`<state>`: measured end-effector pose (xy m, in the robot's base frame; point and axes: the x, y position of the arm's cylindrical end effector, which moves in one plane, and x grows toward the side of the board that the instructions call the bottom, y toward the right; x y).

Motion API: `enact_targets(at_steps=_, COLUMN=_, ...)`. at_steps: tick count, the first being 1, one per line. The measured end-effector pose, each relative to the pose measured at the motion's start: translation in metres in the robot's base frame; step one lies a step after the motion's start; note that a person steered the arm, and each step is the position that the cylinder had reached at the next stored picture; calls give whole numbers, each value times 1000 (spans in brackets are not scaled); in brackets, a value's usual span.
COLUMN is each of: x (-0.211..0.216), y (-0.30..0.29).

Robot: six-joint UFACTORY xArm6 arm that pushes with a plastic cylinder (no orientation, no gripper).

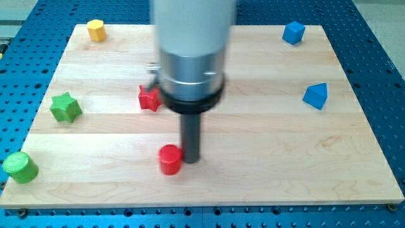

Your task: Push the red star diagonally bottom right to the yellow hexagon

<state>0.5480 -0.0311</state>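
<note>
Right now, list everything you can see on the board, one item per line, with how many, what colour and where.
yellow hexagon: one, yellow, top left corner of the board.
green star: one, green, left edge, mid-height.
green cylinder: one, green, bottom left corner.
red star: one, red, left of centre, beside the arm's housing.
red cylinder: one, red, lower centre.
blue cube: one, blue, top right.
blue wedge-like block: one, blue, right side.
wooden board: one, pale wood, on a blue perforated table.
my tip: one, dark rod, at the red cylinder's right side.
</note>
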Motion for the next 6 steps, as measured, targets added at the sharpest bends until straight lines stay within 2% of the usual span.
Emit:
enact_targets(at_steps=1, x=-53, y=-59)
enact_targets(at_steps=2, x=-113, y=-75)
enact_targets(at_steps=3, x=-154, y=-13)
enact_targets(at_steps=4, x=-184, y=-21)
enact_targets(at_steps=5, x=-239, y=-78)
enact_targets(at_steps=6, x=-268, y=-141)
